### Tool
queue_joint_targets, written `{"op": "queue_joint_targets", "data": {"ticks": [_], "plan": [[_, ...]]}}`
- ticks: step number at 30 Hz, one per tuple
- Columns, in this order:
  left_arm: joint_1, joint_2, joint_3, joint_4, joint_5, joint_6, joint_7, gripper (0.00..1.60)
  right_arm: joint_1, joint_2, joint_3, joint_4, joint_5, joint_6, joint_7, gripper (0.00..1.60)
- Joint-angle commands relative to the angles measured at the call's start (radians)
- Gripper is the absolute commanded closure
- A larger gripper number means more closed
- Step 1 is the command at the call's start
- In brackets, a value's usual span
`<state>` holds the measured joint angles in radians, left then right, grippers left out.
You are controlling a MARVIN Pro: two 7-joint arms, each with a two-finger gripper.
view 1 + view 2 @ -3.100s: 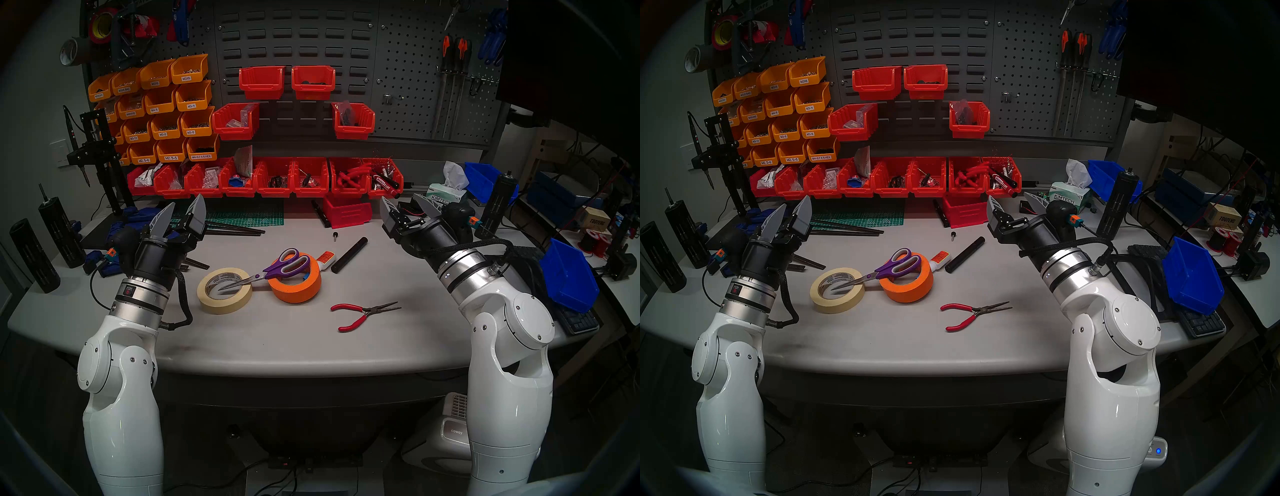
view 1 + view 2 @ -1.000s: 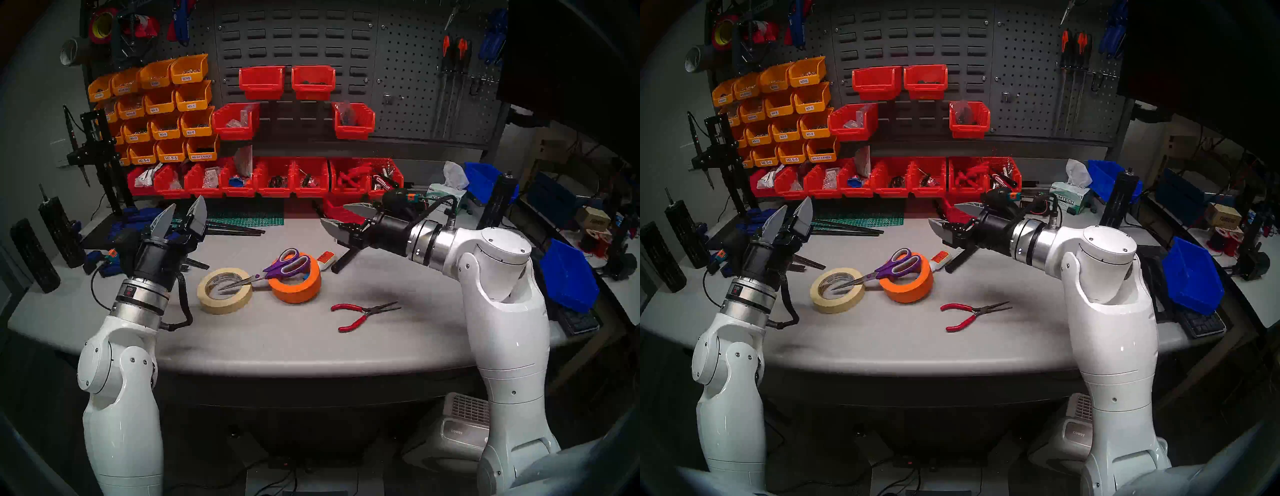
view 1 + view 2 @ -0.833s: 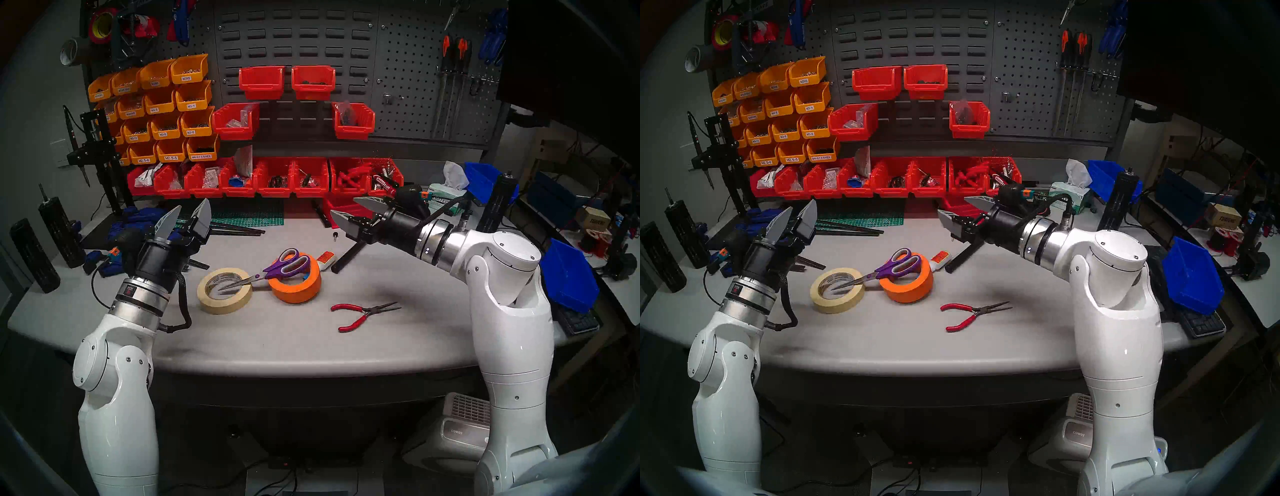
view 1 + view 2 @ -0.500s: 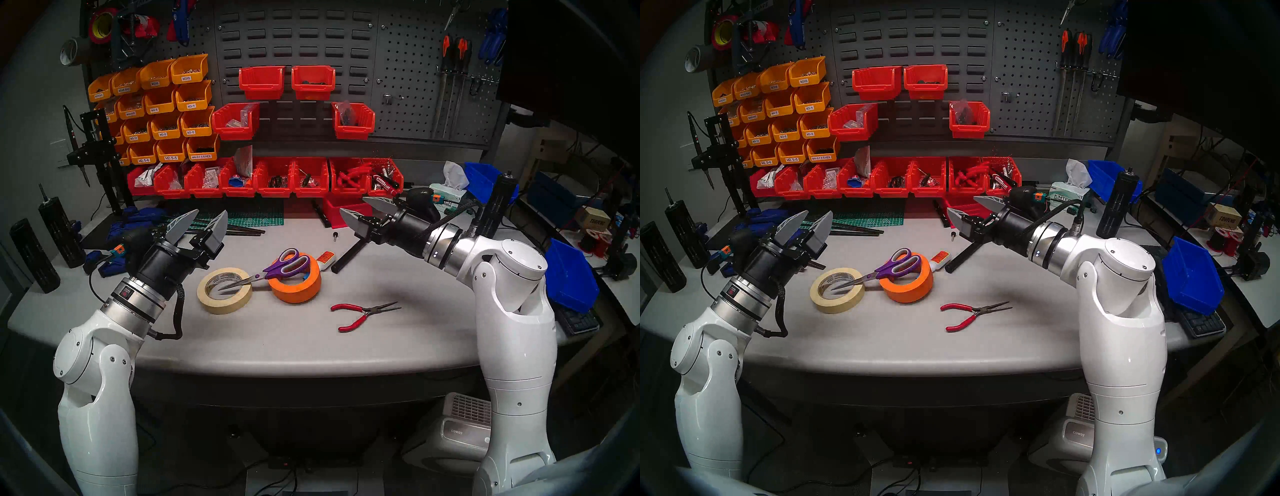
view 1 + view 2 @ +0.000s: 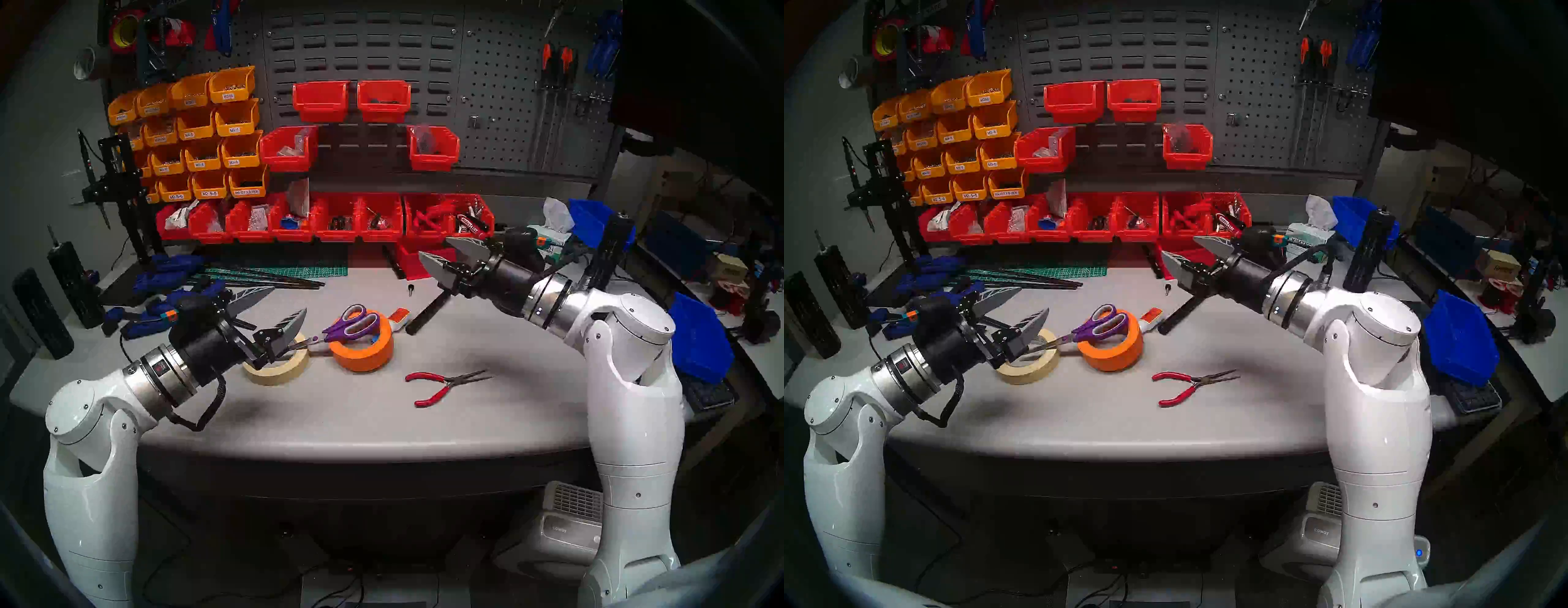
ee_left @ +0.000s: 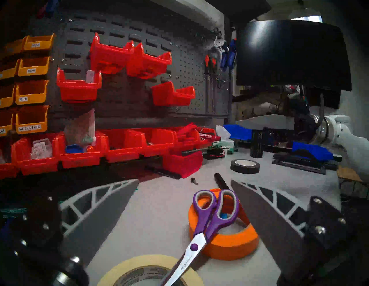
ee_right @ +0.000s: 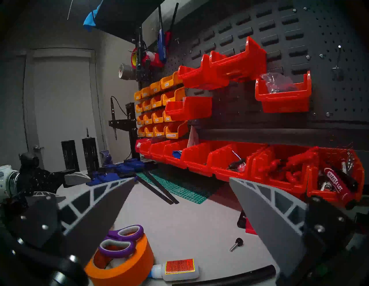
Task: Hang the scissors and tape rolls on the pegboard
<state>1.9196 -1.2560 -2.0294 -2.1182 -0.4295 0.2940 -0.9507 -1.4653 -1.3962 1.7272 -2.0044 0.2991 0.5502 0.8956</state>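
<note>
The table (image 5: 339, 429) front edge is left bare, with red pliers (image 5: 445, 384) lying alone. Mid-table, the scissors (image 5: 339, 329) are bridged across the cream tape roll (image 5: 280, 369) and orange tape roll (image 5: 365, 352), flanked by the spread, empty left gripper (image 5: 288, 308). Farther back, the right gripper (image 5: 437, 252) is held wide apart and empty below the pegboard (image 5: 500, 85).

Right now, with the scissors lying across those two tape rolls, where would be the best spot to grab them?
Probably the purple handles of the scissors, taken from above. They rest raised on the orange tape, so a claw can close around them, while the blades slope down into the cream tape and lie thin and slippery.
</note>
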Motion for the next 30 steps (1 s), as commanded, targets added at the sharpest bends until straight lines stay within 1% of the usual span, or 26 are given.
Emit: {"op": "queue_joint_targets", "data": {"ticks": [1, 3, 4, 7, 8, 10, 13, 16, 17, 19, 22, 23, 29, 30], "plan": [[-0.105, 0.108, 0.025, 0.025, 0.051, 0.011, -0.106, 0.0, 0.003, -0.004, 0.022, -0.049, 0.013, -0.005, 0.003, 0.0], [-0.123, 0.144, 0.042, 0.044, 0.051, 0.024, -0.124, 0.0, -0.001, -0.005, 0.028, -0.054, 0.014, -0.004, 0.005, 0.0], [-0.134, 0.148, 0.047, 0.047, 0.071, 0.026, -0.146, 0.0, -0.004, -0.006, 0.03, -0.056, 0.014, -0.001, 0.005, 0.0], [-0.159, 0.182, 0.065, 0.06, 0.077, 0.036, -0.176, 0.0, -0.009, -0.009, 0.034, -0.06, 0.013, -0.001, 0.006, 0.0], [-0.168, 0.201, 0.075, 0.066, 0.076, 0.036, -0.187, 0.0, -0.012, -0.012, 0.037, -0.06, 0.014, -0.001, 0.006, 0.0], [-0.184, 0.221, 0.089, 0.068, 0.096, 0.043, -0.213, 0.0, -0.015, -0.015, 0.04, -0.06, 0.014, -0.004, 0.007, 0.0], [-0.213, 0.244, 0.119, 0.084, 0.118, 0.043, -0.22, 0.0, -0.02, -0.022, 0.045, -0.064, 0.016, -0.006, 0.007, 0.0], [-0.236, 0.257, 0.144, 0.099, 0.133, 0.038, -0.211, 0.0, -0.029, -0.029, 0.05, -0.071, 0.017, -0.006, 0.007, 0.0], [-0.266, 0.262, 0.162, 0.113, 0.149, 0.054, -0.22, 0.0, -0.035, -0.031, 0.054, -0.079, 0.016, -0.005, 0.007, 0.0], [-0.265, 0.265, 0.166, 0.113, 0.147, 0.051, -0.211, 0.0, -0.038, -0.032, 0.056, -0.083, 0.016, -0.005, 0.008, 0.0], [-0.295, 0.262, 0.18, 0.129, 0.162, 0.069, -0.209, 0.0, -0.045, -0.035, 0.063, -0.09, 0.016, -0.003, 0.009, 0.0], [-0.305, 0.27, 0.187, 0.135, 0.173, 0.07, -0.208, 0.0, -0.046, -0.035, 0.065, -0.092, 0.016, -0.002, 0.01, 0.0], [-0.34, 0.279, 0.204, 0.167, 0.2, 0.087, -0.201, 0.0, -0.053, -0.041, 0.073, -0.101, 0.015, -0.002, 0.011, 0.0], [-0.344, 0.281, 0.205, 0.17, 0.202, 0.089, -0.202, 0.12, -0.054, -0.042, 0.074, -0.102, 0.015, -0.002, 0.011, 0.0]]}}
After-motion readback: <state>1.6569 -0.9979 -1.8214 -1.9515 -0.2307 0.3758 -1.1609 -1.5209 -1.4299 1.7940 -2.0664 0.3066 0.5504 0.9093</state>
